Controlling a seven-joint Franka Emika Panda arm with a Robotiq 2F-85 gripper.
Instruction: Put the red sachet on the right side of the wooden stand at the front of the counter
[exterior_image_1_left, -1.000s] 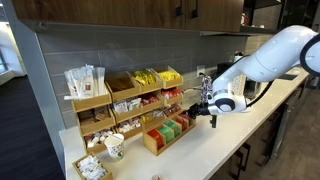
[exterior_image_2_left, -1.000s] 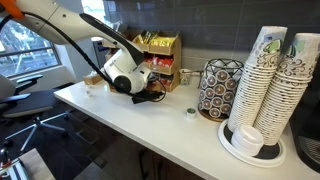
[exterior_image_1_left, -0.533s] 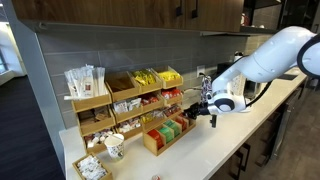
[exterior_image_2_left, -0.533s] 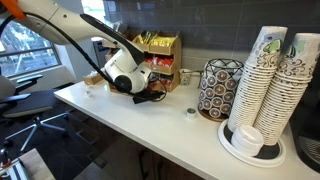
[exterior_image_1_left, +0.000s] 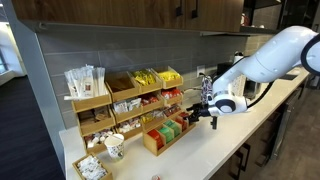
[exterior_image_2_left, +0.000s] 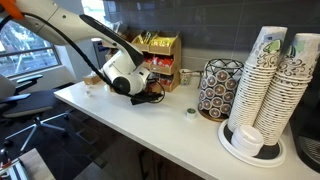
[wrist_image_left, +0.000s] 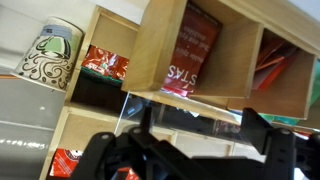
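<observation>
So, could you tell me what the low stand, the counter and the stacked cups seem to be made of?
The low stand: light wood, matt, going by its pale tan panels. The counter: smooth white laminate or stone, faintly glossy; I cannot tell which. The stacked cups: probably paper, with printed patterns and rolled rims.

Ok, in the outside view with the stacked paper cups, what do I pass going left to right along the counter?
robot arm's white wrist → tiered wooden rack → small round object → patterned cylindrical holder → stacks of paper cups

Gripper (exterior_image_1_left: 192, 113) shift barely perceptible.
</observation>
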